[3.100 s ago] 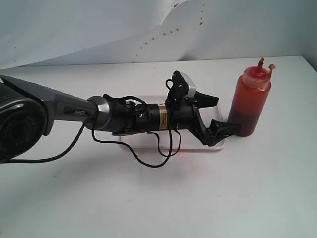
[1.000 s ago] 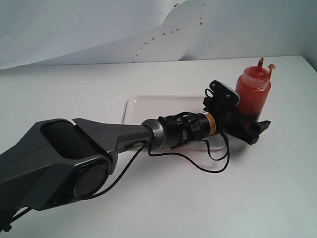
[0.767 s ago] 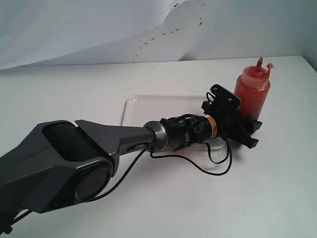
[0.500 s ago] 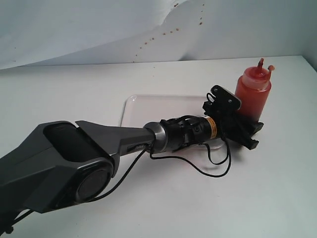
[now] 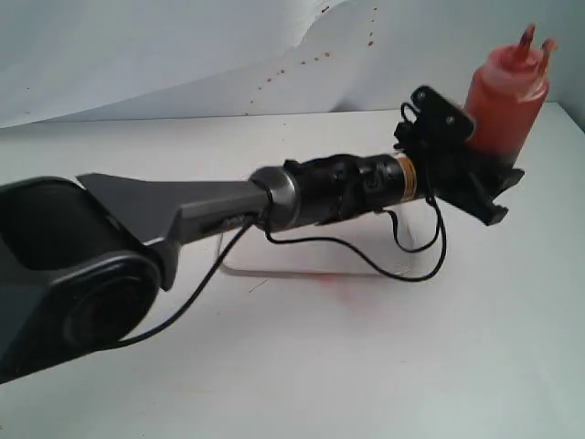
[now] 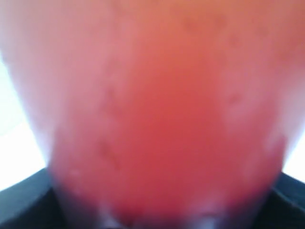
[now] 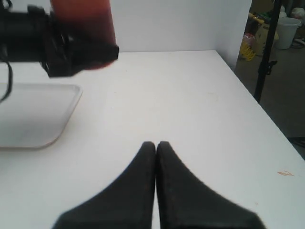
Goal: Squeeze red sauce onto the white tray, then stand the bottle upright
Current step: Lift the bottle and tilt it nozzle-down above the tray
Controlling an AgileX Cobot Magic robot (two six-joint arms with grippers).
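Observation:
My left gripper (image 5: 484, 176) is shut on the lower part of the orange-red bottle (image 5: 508, 101) and holds it upright in the air, nozzle up, above the table's far right. The bottle (image 6: 157, 114) fills the left wrist view as a blur. Red sauce shows as the fill inside the bottle. The white tray (image 5: 315, 259) lies under my left arm, mostly hidden by it. From the right wrist, the bottle (image 7: 86, 19) and the left gripper (image 7: 81, 55) hang beyond the tray's (image 7: 38, 114) end. My right gripper (image 7: 156, 145) is shut and empty, well above bare table.
A faint pinkish smear (image 5: 352, 285) marks the table just in front of the tray. Small red spatters (image 5: 311, 59) dot the white backdrop. The table's right edge (image 7: 257, 105) drops off to a floor with a stand and bins.
The left gripper, closed around the bottle standing beside the tray's right end, has lifted it well clear of the table. The arm has risen with it.

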